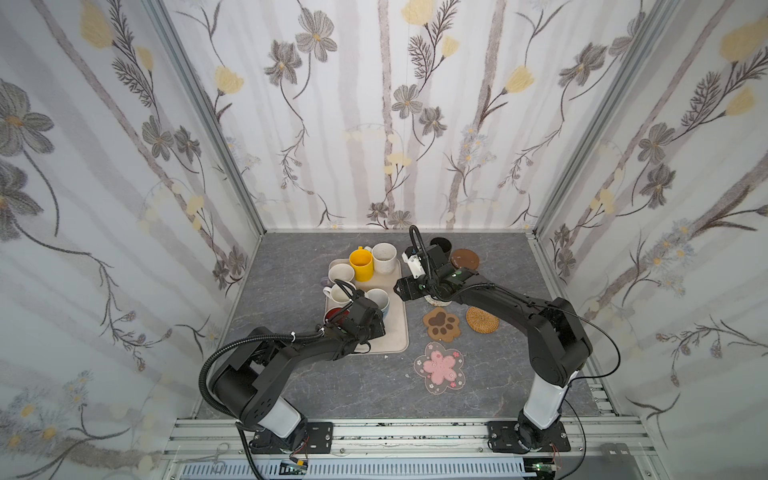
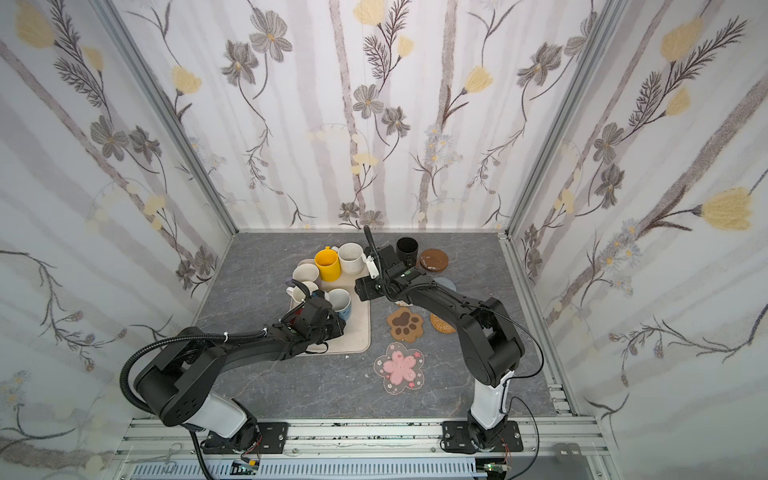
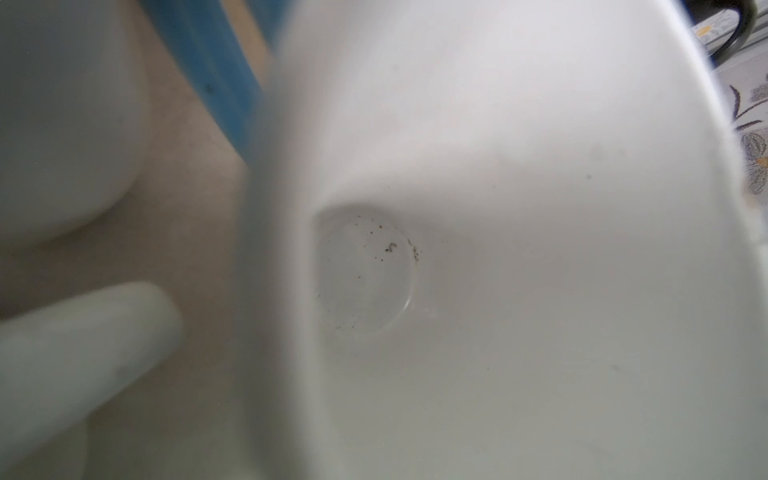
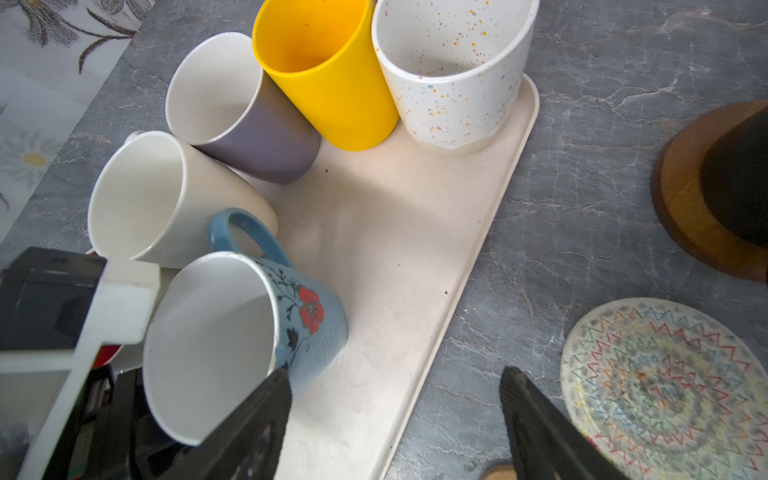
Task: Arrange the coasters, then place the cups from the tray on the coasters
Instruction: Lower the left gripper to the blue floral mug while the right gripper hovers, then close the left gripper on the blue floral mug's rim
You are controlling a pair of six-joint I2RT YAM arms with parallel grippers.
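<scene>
Right jaws apart (wrist view only), over tray (image 4: pixel 451 270) rim, near blue mug (image 4: pixel 309 332)

Tabletop (image 1: pixel 332 399): grey stone-look surface with pale veins, filling the lower middle of both top views.
Back wall (image 1: pixel 374 124): pale wallpaper with grey stripes, grey flowers and yellow buds, across the upper centre.
Side walls (image 1: pixel 62 208): the same wallpaper, down the left and right edges of the frame.
Corner posts (image 1: pixel 195 89): silver metal profiles slanting from the top toward the tabletop's far corners.
Front rail (image 1: pixel 415 432): silver slotted extrusion across the bottom.
Cable duct (image 1: pixel 374 470): pale slotted strip at the very bottom edge.
Scissor-like tool (image 1: pixel 216 455): thin metal, lower left, beside the rail.
White speck (image 1: pixel 385 356): tiny, on the tabletop, lower middle.
</scene>
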